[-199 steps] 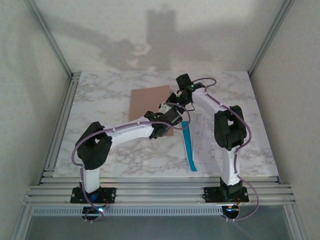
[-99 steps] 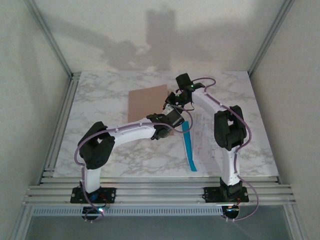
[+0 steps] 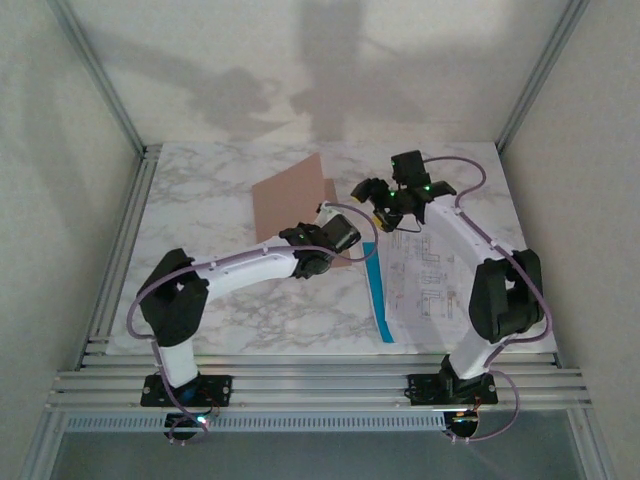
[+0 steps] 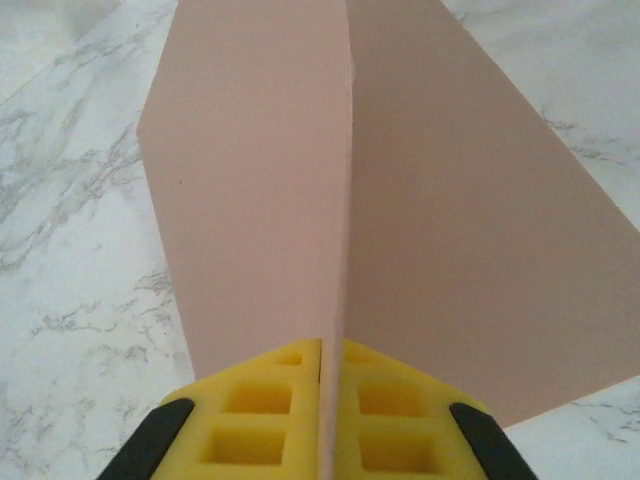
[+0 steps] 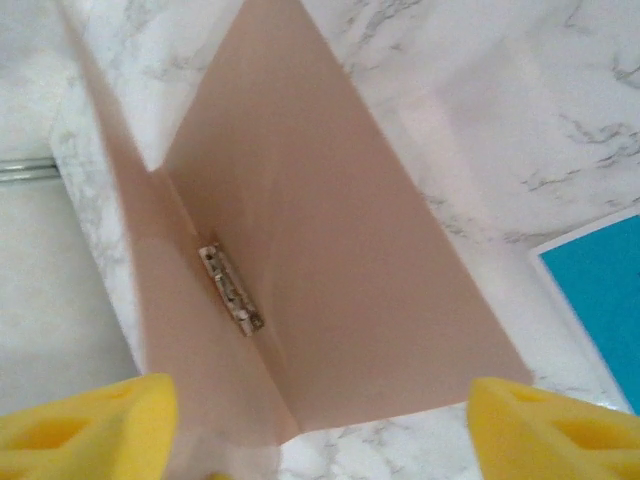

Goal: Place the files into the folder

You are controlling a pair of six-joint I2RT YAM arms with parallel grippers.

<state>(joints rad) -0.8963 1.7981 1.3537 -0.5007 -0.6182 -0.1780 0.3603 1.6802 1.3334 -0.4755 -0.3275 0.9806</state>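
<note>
- Salmon card folder (image 3: 290,200) sits on the marble table (image 3: 200,210), left of centre. Its cover is now lifted, whereas a second ago it was only partly raised.
- The left gripper (image 3: 333,218) was open a second ago and has now closed. In the left wrist view its yellow pads (image 4: 270,400) are pressed together on the thin edge of the raised cover (image 4: 250,180).
- The right gripper (image 3: 368,190) was shut at that same edge. It has now let go and backed off to the right, and its arm has swung outward. In its wrist view the fingertips (image 5: 85,420) are spread wide with nothing between them.
- The right wrist camera looks straight into the open folder (image 5: 330,250), with the metal clip (image 5: 230,288) visible at the hinge.
- The files (image 3: 430,280) are still outside the folder, flat on the table to its right. The blue strip (image 3: 375,285) runs along their left edge, and a corner of it shows in the right wrist view (image 5: 600,300).
- My read is that this was a handover: the left arm holds the folder open, so the right arm is free to fetch the sheets. None are inserted yet.
- Risk: the left pinch is on bare card, so any slip drops the cover shut.
</note>
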